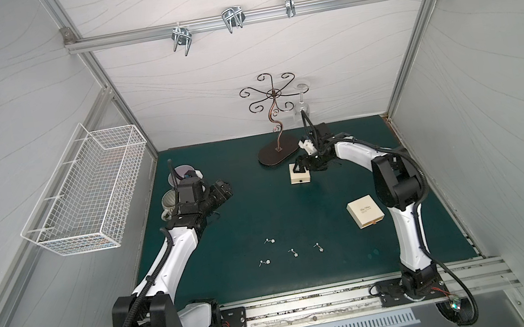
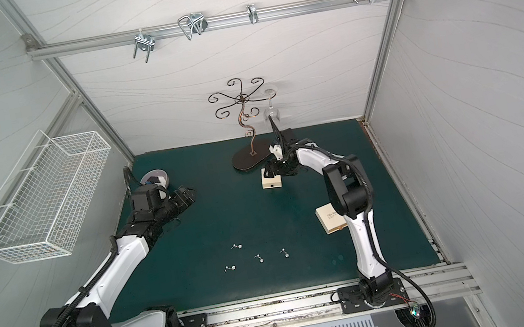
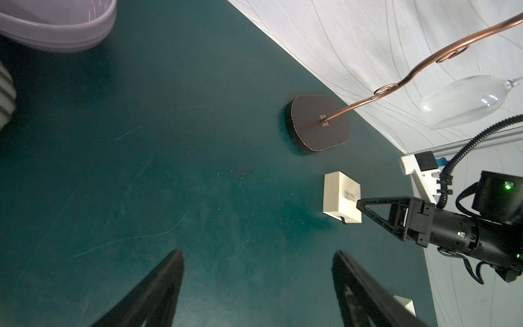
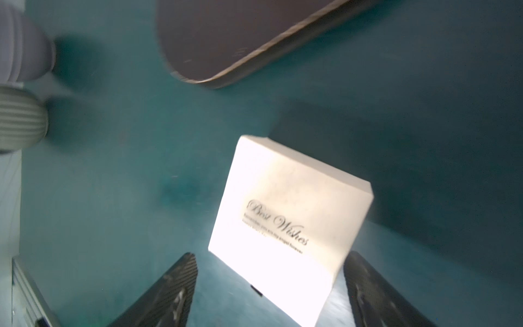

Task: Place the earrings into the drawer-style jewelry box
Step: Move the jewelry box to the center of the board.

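**Green worktop (image 1: 253, 209) seen from above, nearest items first.** The earrings (image 1: 293, 252), four in all, lie loose on the bare worktop near its front edge. They are apart from one another and well apart from both boxes. Farther back, beside the right arm, a flat cream box (image 1: 365, 211) lies closed. The left gripper (image 1: 224, 190) hovers over the left part of the worktop; the left wrist view shows its jaws released and spread wide with nothing between them. Beside its wrist, by the left wall, stand a ribbed mug (image 1: 168, 202) and a pale bowl (image 1: 184, 169). Toward the back, the right gripper (image 1: 301, 165) reaches over a small cream box (image 1: 297, 176) with a dark pull tab on its front and its drawer shut. Its jaws are released, one on either side of the box's near end. The right wrist view is too blurred to show whether they touch the box. Just beyond is a scrolled metal stand (image 1: 279, 155), from which a wine glass (image 1: 303, 107) hangs upside down.
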Robot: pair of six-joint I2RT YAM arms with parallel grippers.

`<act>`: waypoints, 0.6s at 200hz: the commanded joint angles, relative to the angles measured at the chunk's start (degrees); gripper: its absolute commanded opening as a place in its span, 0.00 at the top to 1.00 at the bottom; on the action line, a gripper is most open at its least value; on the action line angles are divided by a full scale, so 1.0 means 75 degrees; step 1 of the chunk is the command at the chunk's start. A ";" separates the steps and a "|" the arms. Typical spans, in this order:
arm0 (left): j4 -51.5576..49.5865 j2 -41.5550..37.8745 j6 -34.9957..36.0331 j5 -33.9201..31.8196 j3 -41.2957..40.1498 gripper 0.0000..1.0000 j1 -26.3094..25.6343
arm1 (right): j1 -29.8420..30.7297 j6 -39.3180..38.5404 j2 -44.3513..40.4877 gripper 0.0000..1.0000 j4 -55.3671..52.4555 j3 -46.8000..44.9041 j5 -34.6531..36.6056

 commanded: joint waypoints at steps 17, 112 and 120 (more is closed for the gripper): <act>0.0320 0.0074 -0.0025 0.0249 0.0045 0.15 -0.0075 | 0.0610 -0.0803 0.0383 0.16 -0.0500 0.0395 -0.0212; -0.0122 0.4751 0.1012 0.1381 0.3984 0.24 -0.1363 | 0.0543 0.0772 -0.1234 0.15 0.1383 -0.1780 0.0393; -0.0102 0.5230 0.1013 0.1477 0.4417 0.24 -0.1407 | 0.0449 0.1083 -0.1322 0.15 0.1619 -0.1987 0.0412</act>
